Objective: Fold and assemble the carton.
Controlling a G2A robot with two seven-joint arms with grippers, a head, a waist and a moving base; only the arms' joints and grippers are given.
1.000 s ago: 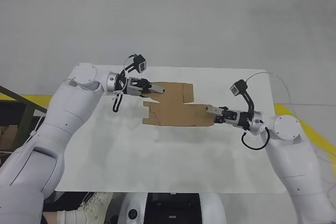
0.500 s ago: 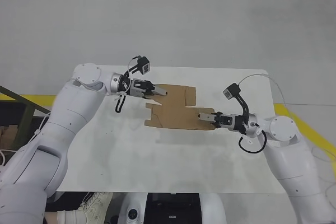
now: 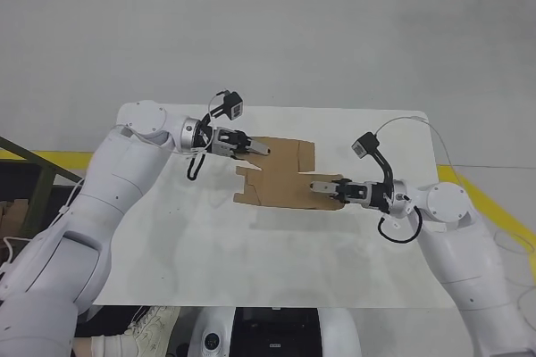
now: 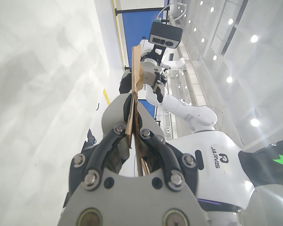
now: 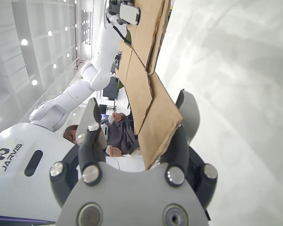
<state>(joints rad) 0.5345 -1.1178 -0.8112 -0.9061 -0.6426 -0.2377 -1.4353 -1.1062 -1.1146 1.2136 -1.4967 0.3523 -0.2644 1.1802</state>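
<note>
We see white table (image 3: 179, 250). Flat brown carton (image 3: 281, 174) is spread open and held off table's far middle, with its shadow on surface beneath. Left gripper (image 3: 259, 150) sits at carton's far left corner; in left wrist view its fingers (image 4: 113, 111) are clamped tight on cardboard edge. Right gripper (image 3: 320, 187) sits at carton's right edge. We note its jaws spread wide, cardboard against one finger (image 5: 187, 109), other finger well apart.
</note>
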